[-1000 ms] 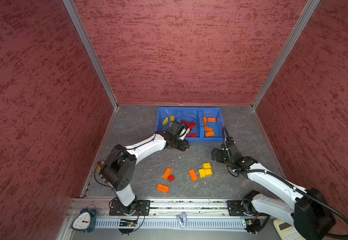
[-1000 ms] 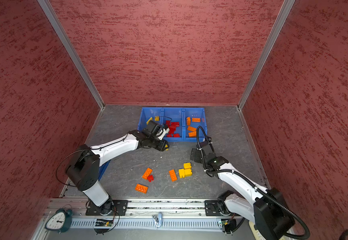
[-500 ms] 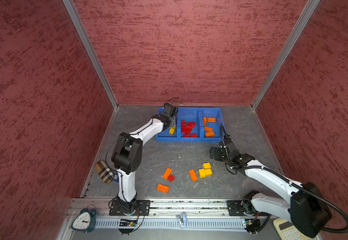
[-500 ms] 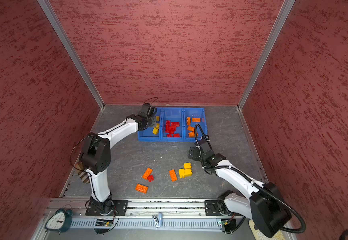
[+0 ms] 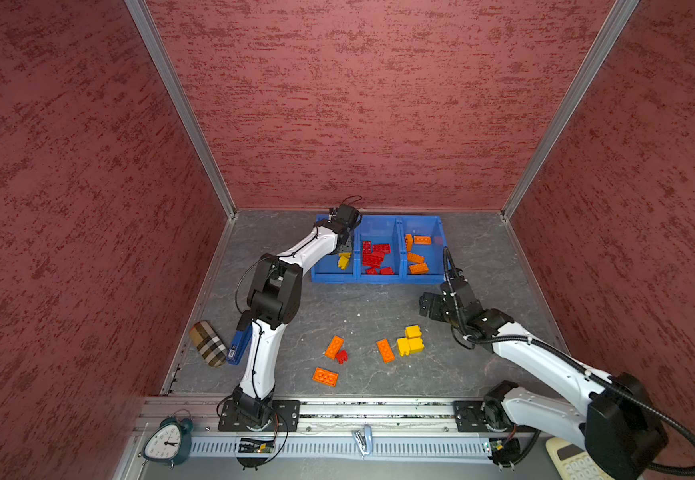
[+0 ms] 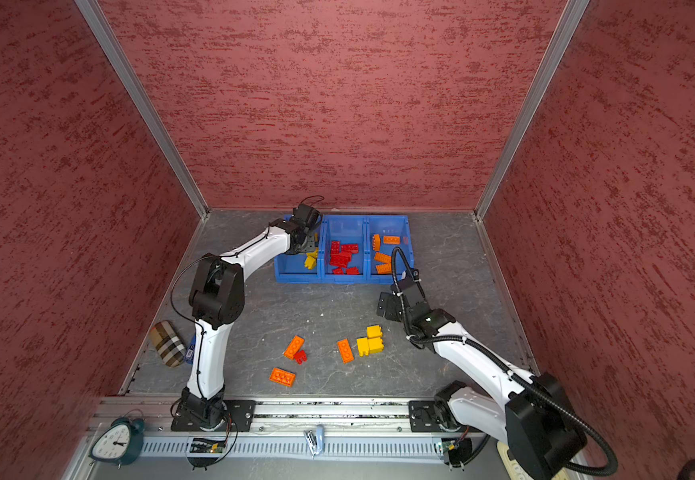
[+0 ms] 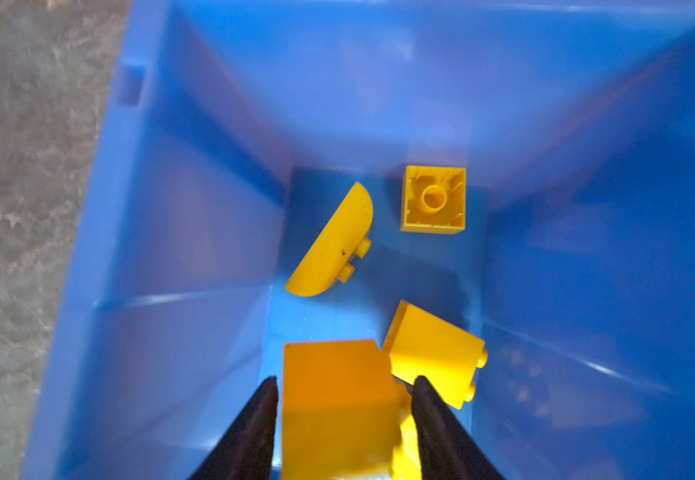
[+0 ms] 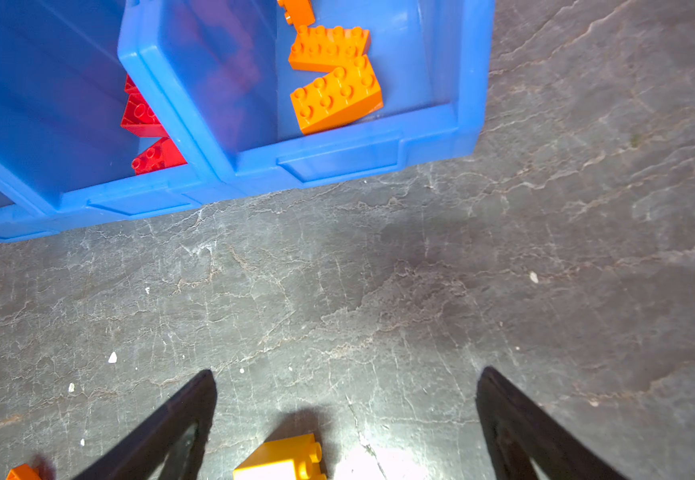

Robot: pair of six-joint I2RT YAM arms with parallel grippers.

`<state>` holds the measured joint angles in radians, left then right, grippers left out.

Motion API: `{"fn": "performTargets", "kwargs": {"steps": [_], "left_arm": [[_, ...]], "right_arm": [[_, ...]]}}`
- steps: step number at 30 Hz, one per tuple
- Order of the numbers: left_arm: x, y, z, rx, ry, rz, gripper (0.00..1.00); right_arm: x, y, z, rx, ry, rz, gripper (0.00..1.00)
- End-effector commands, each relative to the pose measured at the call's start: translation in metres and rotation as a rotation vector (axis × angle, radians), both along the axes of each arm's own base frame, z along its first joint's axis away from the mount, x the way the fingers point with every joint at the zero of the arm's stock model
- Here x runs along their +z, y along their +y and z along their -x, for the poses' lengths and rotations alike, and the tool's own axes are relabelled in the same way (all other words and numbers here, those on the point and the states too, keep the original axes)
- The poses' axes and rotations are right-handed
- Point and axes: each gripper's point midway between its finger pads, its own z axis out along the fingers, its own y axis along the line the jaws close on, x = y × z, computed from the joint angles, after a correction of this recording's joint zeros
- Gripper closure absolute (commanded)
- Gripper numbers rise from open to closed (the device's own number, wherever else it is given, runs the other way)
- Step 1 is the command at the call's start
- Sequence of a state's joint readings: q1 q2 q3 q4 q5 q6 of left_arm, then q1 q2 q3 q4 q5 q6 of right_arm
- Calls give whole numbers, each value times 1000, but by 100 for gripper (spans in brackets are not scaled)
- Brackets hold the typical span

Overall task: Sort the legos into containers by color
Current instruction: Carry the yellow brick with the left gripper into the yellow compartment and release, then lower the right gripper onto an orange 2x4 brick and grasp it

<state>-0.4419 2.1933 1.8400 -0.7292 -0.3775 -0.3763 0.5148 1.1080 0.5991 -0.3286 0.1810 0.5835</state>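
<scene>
Left wrist view: left gripper (image 7: 343, 382) flanks a yellow brick (image 7: 337, 415) inside the end bin (image 7: 196, 208); clamped or loose, cannot tell.
Right wrist view: right gripper (image 8: 346, 374) spread wide above a yellow block (image 8: 279, 459).

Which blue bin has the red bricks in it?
The middle bin. Its red bricks sit between the left bin with yellow and the right bin with orange.

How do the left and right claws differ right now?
The left claw is over the leftmost bin; the right claw hovers over the table, on the near side of the bin row. The left claw has a yellow brick between its jaws, grip unclear; the right claw is open and empty, its jaws set wider. Both point downward.
</scene>
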Motion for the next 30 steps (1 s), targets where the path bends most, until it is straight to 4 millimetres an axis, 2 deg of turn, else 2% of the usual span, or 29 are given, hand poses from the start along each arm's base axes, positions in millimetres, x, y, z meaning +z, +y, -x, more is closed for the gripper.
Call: {"fn": "performTargets", "kwargs": {"steps": [1,4,9,15,18,21,24,30], "left_arm": [[21,-7,8,-9,-17,15,38],[36,-14,16,-25,-38,37,29],[63,-29,35,-46,-76,116,19],[97,-40,65,-54,-212,226,6],[109,-32,80,-25,-287,261,2],[112,-16,94,20,-324,275,0],[109,0,107,63,-331,256,0],[102,27,126,154,-342,237,1]], "right_arm": [[6,0,-3,13,-22,14,1],[4,9,-3,74,-15,5,1],[7,49,3,285,-9,-50,3],[-6,100,38,545,52,11,5],[-13,121,57,648,91,34,7],[-20,138,76,721,128,69,12],[-34,141,88,727,196,129,20],[-59,145,110,793,308,249,28]]}}
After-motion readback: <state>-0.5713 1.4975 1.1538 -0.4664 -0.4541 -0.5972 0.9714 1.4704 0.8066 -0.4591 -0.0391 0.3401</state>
